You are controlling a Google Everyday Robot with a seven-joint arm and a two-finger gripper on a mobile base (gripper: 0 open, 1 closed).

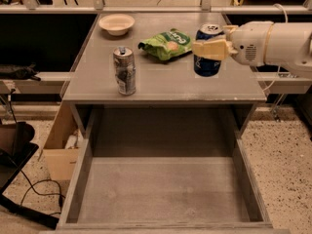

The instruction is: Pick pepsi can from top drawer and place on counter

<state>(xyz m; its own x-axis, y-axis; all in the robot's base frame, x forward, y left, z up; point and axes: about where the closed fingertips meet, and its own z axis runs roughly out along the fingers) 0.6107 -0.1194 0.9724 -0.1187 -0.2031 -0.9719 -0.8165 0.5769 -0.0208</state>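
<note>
One gripper (204, 48), is that right? Where is it?

Yes, one. It reaches in from the right on a white arm (278, 43), over the right side of the counter (165, 87).

Does it have hold of anything?

Its fingers are closed around the pepsi can (207, 68). One tan finger (214, 48) lies across the front of the can, and the other is hidden behind it. The can is upright, with its silver top showing.

Is the can standing on the counter?

It is over the counter's right half, but its base is clear of the surface.

What is closest to it?

A green snack bag (166, 44) lies just to its left. Further left, near the front edge, a taller silver-grey can (125, 72) stands upright. A pale bowl (116, 23) sits at the back left corner.

And the top drawer (83, 179)?

It is pulled out below the counter's front edge, with its worn grey bottom bare. A cardboard box (61, 147) sits on the floor to its left.
</note>
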